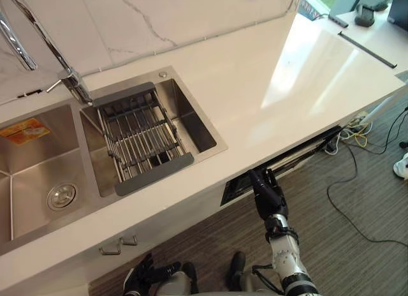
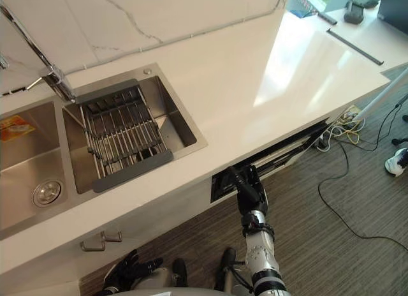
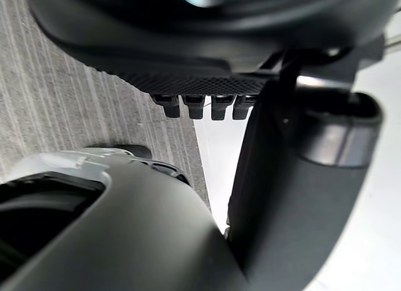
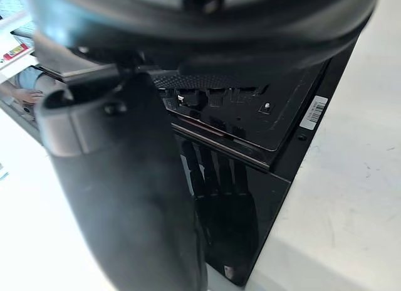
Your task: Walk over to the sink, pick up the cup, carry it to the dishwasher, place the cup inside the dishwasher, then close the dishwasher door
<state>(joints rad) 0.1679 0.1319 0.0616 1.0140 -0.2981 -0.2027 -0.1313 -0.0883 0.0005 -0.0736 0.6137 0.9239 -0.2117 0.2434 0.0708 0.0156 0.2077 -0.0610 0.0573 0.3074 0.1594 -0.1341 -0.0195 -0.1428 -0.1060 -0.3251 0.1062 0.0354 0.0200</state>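
The dishwasher door (image 1: 233,189) under the bench (image 1: 268,85) stands ajar by a slit, its inside hidden. The right hand (image 1: 268,197) presses straight fingers on the door; the left hand (image 1: 145,272) hangs relaxed, holding nothing. A rack (image 1: 140,136) spans the sink (image 1: 192,117).

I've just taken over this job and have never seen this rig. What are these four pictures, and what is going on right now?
This is a two-legged robot whose arms end in dark fingered hands. The two wide pictures come from its head camera, looking down. The two dark close-ups come from cameras on its wrists. The white counter holds a steel sink with a faucet and a drying rack across one basin. Below, the black dishwasher door is almost shut, with a narrow gap left. The right hand rests open against its top edge. The left hand hangs low by the body. Both hands are empty.
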